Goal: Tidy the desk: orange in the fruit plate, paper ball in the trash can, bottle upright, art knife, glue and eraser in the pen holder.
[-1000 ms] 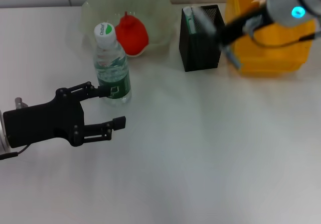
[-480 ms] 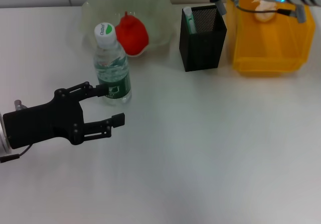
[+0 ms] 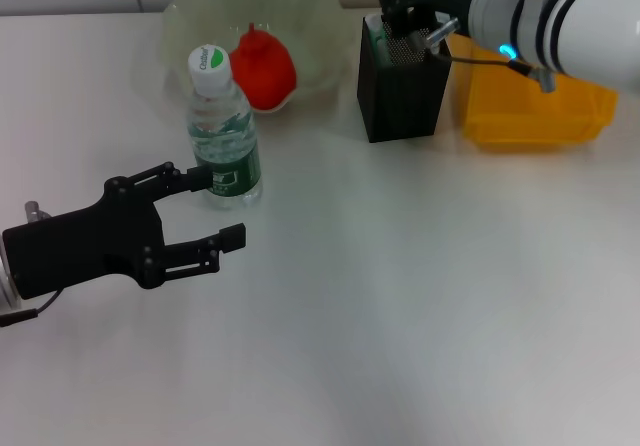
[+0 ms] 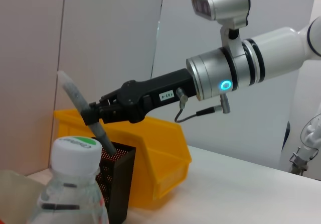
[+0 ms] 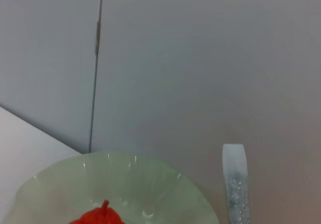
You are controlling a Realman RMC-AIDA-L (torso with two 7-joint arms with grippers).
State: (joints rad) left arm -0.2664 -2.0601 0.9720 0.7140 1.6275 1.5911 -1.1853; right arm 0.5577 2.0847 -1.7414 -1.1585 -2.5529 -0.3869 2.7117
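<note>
The bottle (image 3: 222,126) stands upright on the desk, and its cap (image 4: 75,152) fills the near part of the left wrist view. My left gripper (image 3: 218,207) hangs open just in front of the bottle, holding nothing. The orange (image 3: 262,66) lies in the pale green fruit plate (image 3: 310,16). My right gripper (image 3: 403,4) hovers over the black mesh pen holder (image 3: 400,91), shut on the slim grey art knife (image 4: 80,103), whose lower end dips into the holder (image 4: 118,179). A green-and-white glue stick (image 3: 375,34) stands inside. Paper ball and eraser are out of view.
The yellow trash can (image 3: 530,106) sits right beside the pen holder, partly covered by my right arm (image 3: 560,16). White desk surface stretches across the front and right. A wall stands close behind the plate and the trash can.
My right arm has swung left from over the yellow trash can to above the pen holder, carrying the art knife. The left gripper and bottle have stayed put.
</note>
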